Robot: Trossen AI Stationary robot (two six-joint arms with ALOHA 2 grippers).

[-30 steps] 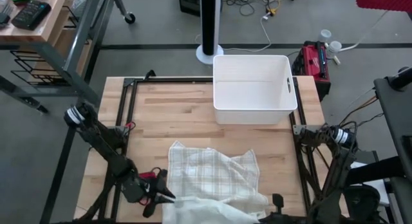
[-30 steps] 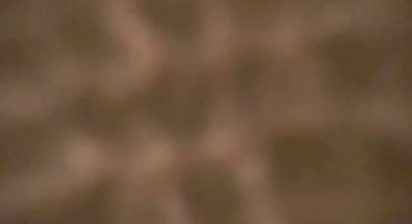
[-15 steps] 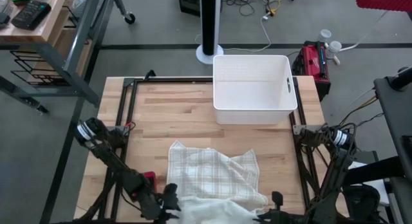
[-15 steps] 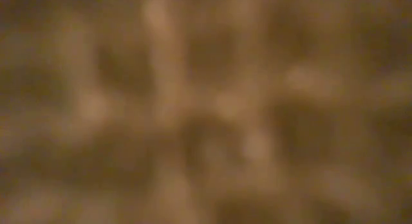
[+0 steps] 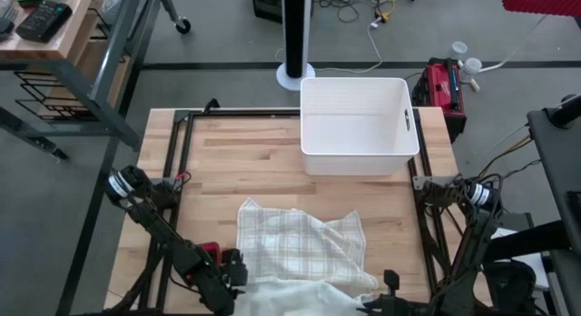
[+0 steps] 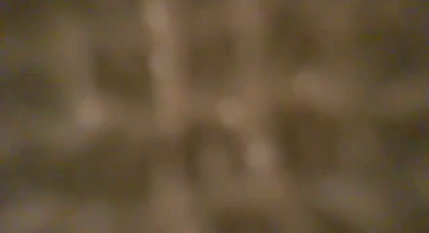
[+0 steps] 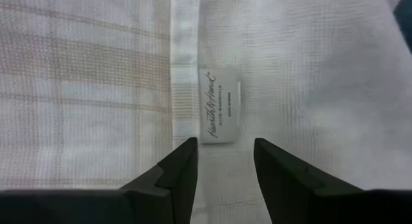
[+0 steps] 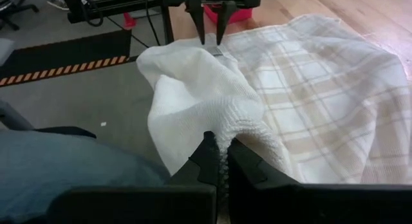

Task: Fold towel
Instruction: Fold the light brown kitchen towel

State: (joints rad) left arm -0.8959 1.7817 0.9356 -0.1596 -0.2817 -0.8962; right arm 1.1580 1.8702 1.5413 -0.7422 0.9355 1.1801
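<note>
Checked cream cloth, the towel (image 5: pixel 304 252), lies rumpled on the wooden table (image 5: pixel 245 157) in the lower middle of the overhead frame, its near edge spilling toward the bottom border. Above it, in the upper centre, sits a white bin (image 5: pixel 359 125), well apart from the cloth.

At the lower left of that frame the left gripper (image 5: pixel 229 281) hangs just beside the towel's left hem. Its wrist camera shows the two dark fingers (image 7: pixel 177 169) parted, either side of the hem seam and a small sewn label (image 7: pixel 220 113), with nothing between them (lined up on that corner, I'd guess, because a hem gives a firm edge to pinch).

At the bottom right the right gripper (image 8: pixel 219 161) is clamped tight on a bunched, lifted fold of the towel; holding that side up probably keeps the cloth taut while the other corner is taken. Its wrist view also catches the left arm's fingers across the cloth.

Nothing useful shows at table level, only a brown blur.
</note>
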